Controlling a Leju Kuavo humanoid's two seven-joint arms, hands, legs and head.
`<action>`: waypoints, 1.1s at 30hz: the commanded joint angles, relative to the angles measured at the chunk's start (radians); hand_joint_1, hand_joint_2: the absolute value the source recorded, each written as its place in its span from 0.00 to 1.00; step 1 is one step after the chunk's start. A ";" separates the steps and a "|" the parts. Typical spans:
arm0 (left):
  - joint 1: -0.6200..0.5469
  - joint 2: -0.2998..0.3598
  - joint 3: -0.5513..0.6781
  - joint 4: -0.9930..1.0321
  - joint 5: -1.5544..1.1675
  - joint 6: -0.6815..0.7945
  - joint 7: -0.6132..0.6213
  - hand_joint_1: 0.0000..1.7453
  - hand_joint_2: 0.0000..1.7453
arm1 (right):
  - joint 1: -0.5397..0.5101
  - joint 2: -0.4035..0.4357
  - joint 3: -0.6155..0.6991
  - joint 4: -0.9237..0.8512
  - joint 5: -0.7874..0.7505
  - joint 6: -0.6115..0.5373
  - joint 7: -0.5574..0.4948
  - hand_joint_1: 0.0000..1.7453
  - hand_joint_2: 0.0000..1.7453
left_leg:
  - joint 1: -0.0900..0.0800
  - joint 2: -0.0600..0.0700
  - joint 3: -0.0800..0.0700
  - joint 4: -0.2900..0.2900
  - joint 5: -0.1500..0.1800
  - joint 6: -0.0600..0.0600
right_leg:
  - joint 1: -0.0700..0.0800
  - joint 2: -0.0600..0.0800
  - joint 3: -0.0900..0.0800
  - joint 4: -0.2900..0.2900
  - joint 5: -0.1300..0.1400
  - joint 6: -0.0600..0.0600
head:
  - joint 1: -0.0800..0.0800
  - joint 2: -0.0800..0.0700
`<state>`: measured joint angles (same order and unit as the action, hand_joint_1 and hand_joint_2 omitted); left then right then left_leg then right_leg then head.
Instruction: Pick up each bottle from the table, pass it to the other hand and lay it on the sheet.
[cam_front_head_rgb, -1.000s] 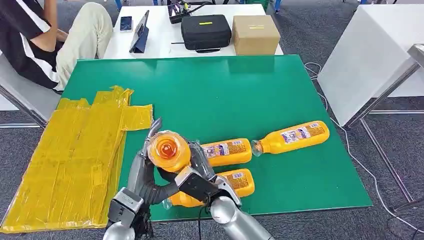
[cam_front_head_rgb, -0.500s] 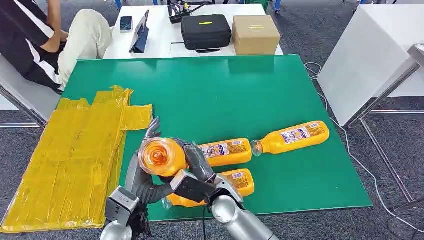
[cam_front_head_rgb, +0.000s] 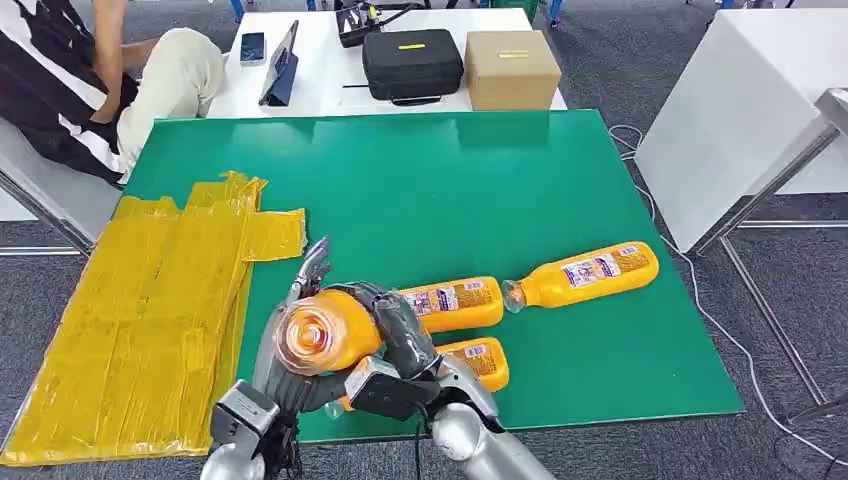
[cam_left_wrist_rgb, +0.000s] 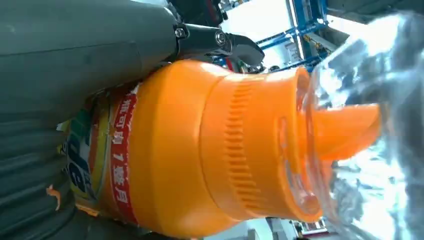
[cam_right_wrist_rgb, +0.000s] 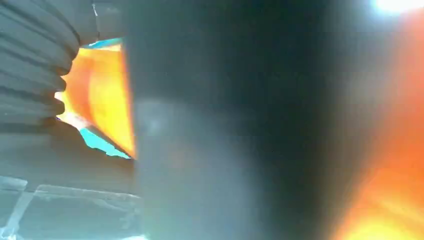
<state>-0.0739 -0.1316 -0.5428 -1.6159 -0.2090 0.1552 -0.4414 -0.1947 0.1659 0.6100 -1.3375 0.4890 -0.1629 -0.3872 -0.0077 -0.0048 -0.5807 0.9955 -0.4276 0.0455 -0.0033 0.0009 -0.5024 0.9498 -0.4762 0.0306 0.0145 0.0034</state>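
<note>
From the head view, I am holding one orange bottle (cam_front_head_rgb: 325, 332) above the near edge of the green table (cam_front_head_rgb: 480, 190), its capped end turned up toward the camera, and both my hands are on it — my left hand (cam_front_head_rgb: 285, 345) cradling it from the sheet side, my right hand (cam_front_head_rgb: 395, 345) wrapping it from the other. Three more bottles are lying on the table: one (cam_front_head_rgb: 455, 303) just beyond my right hand, one (cam_front_head_rgb: 480, 362) partly hidden under that wrist, and a third (cam_front_head_rgb: 585, 272) farther right. The yellow sheet (cam_front_head_rgb: 150, 300) is lying to the left, near the held bottle. In the left wrist view, the grey of my left hand is pressing along the labelled body of the bottle while its ribbed neck and clear cap (cam_left_wrist_rgb: 350, 125) are sticking out free, so that hand is clamped on it. In the right wrist view a dark blur is covering most of the frame with orange at either side — too close to read how firmly it is gripping. I judge this the hand-over: the left should be squeezing securely on the body before the right is loosening, and the release should be gradual so the bottle is not slipping or tipping.
</note>
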 joint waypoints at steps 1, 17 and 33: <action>-0.028 0.034 -0.038 -0.003 0.009 -0.020 0.000 0.00 1.00 | -0.015 -0.031 -0.003 0.016 -0.005 0.010 0.002 1.00 1.00 | 0.000 -0.001 0.002 -0.001 0.000 -0.002 | 0.000 -0.001 0.002 -0.001 0.000 0.000 | 0.000 0.000; -0.036 0.021 -0.040 0.020 0.008 -0.054 0.010 0.94 1.00 | 0.016 -0.011 -0.056 -0.034 0.002 0.021 0.013 1.00 1.00 | 0.000 -0.001 0.001 0.000 0.000 -0.001 | 0.000 -0.001 0.001 -0.001 0.000 0.000 | 0.000 0.000; -0.047 0.029 -0.046 0.038 0.013 -0.048 0.012 1.00 1.00 | 0.022 -0.012 -0.059 -0.037 -0.008 0.021 0.003 1.00 1.00 | 0.000 -0.001 0.003 -0.001 0.000 -0.002 | 0.000 -0.001 0.003 -0.001 -0.001 0.000 | 0.000 0.000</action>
<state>-0.0870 -0.1293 -0.5516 -1.6255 -0.2007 0.1114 -0.4326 -0.1541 0.1644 0.5715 -1.3821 0.4826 -0.1442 -0.3838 -0.0078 -0.0048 -0.5806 0.9955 -0.4276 0.0455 -0.0033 0.0010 -0.5025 0.9498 -0.4762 0.0306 0.0149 0.0031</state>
